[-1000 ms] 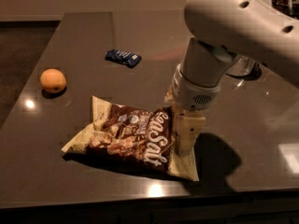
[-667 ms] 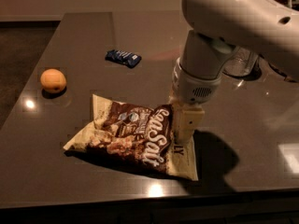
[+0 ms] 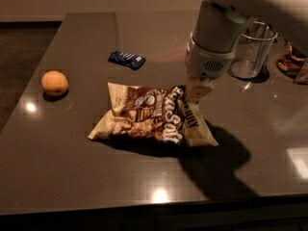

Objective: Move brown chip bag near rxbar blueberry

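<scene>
- The brown chip bag [image 3: 153,115] lies across the middle of the dark table [image 3: 96,177], its right end raised slightly toward the arm.
- The gripper [image 3: 196,95] stands over that right end, its tips pinching the bag's upper right edge.
- The rxbar blueberry [image 3: 126,59] lies farther back and a little left, apart from the bag.
- An orange [image 3: 54,83] sits at the left; a clear container [image 3: 252,49] stands far right, behind the arm.
- Judged step: the bag is gripped and the carry toward the bar is under way.
- The next move calls for drawing the bag back and left, setting it beside the bar without pushing the bar, then letting go.
</scene>
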